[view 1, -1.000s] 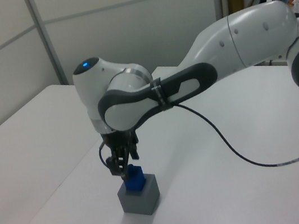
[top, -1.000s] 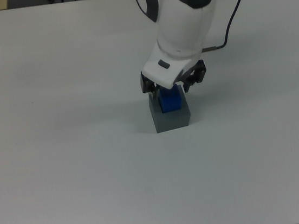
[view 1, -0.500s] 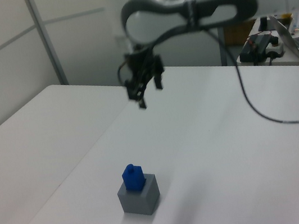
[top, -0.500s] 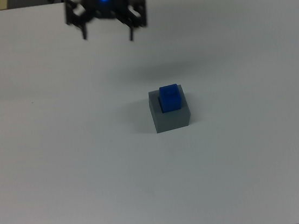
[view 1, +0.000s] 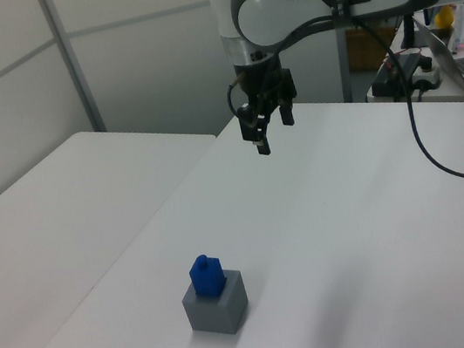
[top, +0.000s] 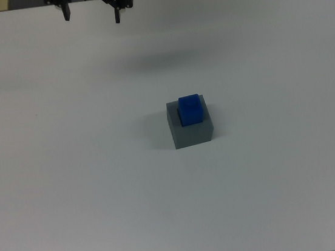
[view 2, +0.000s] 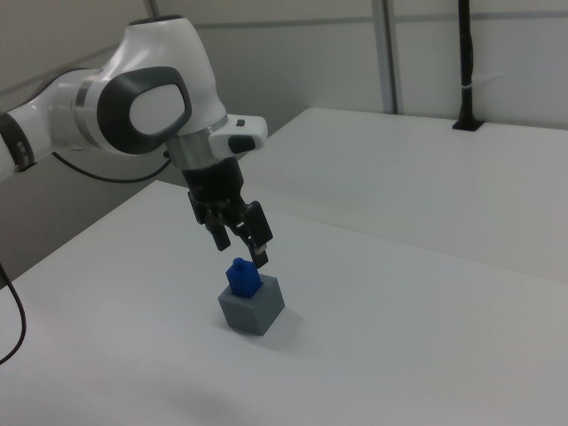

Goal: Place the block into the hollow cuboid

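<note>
Bright blue block (top: pixel 190 110) upright in the grey hollow cuboid (top: pixel 191 131), top half protruding.

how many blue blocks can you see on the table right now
1. The single blue block sits in the recess of the grey hollow cuboid, near the middle of the white table. Nothing in any view suggests another is hidden.

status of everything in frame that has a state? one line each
block: upright, seated in the hollow cuboid's recess, top part sticking out, not held.
hollow cuboid: upright on the table, recess occupied by the block.
gripper: open, empty, raised above the table, well clear of both pieces.
</note>
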Robot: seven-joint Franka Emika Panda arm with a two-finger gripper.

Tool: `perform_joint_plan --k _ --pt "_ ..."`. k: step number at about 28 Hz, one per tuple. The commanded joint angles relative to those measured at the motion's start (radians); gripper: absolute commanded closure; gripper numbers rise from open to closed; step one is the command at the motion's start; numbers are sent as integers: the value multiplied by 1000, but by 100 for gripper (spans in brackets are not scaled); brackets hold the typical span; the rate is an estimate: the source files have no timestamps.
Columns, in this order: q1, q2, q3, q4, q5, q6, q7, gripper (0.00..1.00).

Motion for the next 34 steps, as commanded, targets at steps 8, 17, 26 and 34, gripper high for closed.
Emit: perform_joint_plan --k 8,17,26,34 --pt "-22 -36 -41 -22 72 22 -59 0" --pt "-21 -31 -41 -8 71 22 -60 0" --pt "-13 -24 -30 -5 71 19 -60 0" --pt "-15 -13 -36 -4 65 37 -51 0"
